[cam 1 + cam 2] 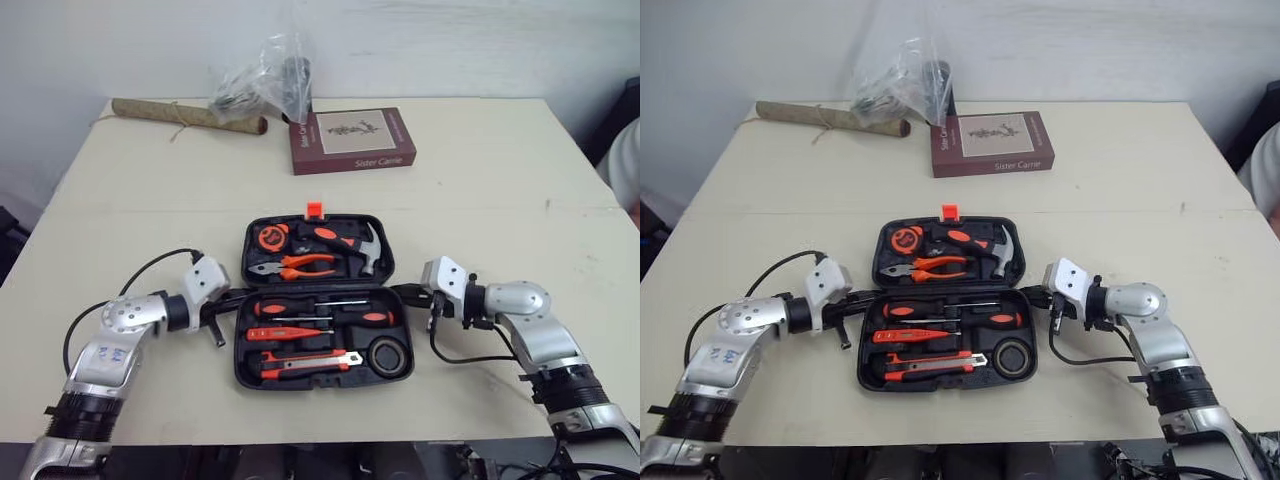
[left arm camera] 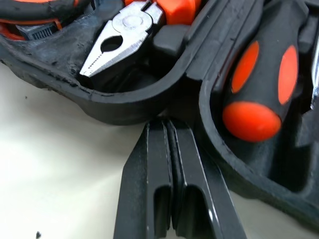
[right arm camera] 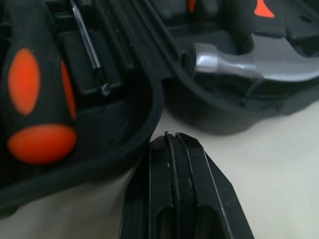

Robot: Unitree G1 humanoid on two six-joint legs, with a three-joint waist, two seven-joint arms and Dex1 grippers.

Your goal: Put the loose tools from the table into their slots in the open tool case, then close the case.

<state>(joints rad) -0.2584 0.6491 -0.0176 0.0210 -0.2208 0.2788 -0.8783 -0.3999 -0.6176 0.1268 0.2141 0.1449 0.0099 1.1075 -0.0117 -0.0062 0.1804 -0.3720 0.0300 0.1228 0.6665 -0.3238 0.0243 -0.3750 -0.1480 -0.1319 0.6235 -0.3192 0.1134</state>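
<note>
The black tool case (image 1: 300, 386) lies open in the middle of the table, its orange latch (image 1: 314, 209) on the far side. The far half holds a tape measure (image 1: 271, 237), pliers (image 1: 305, 264) and a hammer (image 1: 368, 255). In the near half lie screwdrivers (image 1: 290, 307), a utility knife (image 1: 300, 362) and a roll of black tape (image 1: 387, 356). My left gripper (image 1: 232, 299) is shut and empty, its tip against the case's left side at the hinge (image 2: 167, 122). At the right end of the hinge, my right gripper (image 1: 402, 292) is also shut and empty (image 3: 172, 137).
A maroon book (image 1: 352, 139), a rolled brown tube (image 1: 185, 115) and a clear plastic bag (image 1: 265, 80) lie at the back of the table. Something white, perhaps a person's sleeve (image 1: 627, 160), shows at the right edge. Bare tabletop surrounds the case.
</note>
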